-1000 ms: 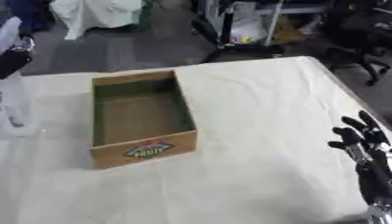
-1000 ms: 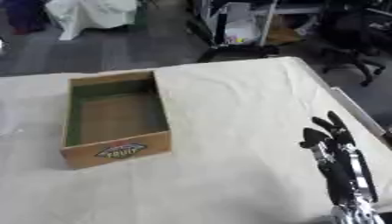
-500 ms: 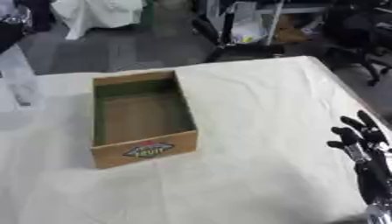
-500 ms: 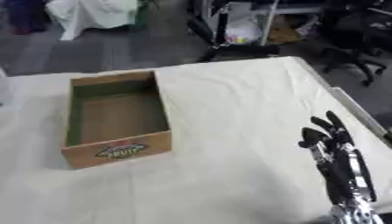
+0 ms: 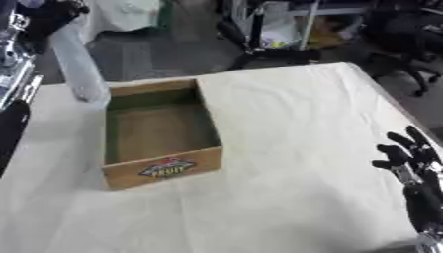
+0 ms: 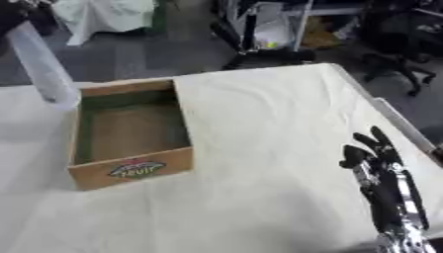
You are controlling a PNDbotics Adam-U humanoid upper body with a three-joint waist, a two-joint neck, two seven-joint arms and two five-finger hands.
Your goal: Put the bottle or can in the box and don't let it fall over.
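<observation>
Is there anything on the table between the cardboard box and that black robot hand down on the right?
No. Between the box and the idle right hand, fingers up, only bare cream tablecloth shows. Both eye views agree.

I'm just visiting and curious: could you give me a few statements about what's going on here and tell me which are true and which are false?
1. The box is empty. True.
2. The bottle is already standing in the box. False: it is held up in the air by the box's far left corner, tilted.
3. The left hand grips the bottle by its top. True.
4. The right hand is holding a can. False: it is open at the lower right and holds nothing.
5. The box lies on its side. False: it sits upright on the table, open side up.
</observation>
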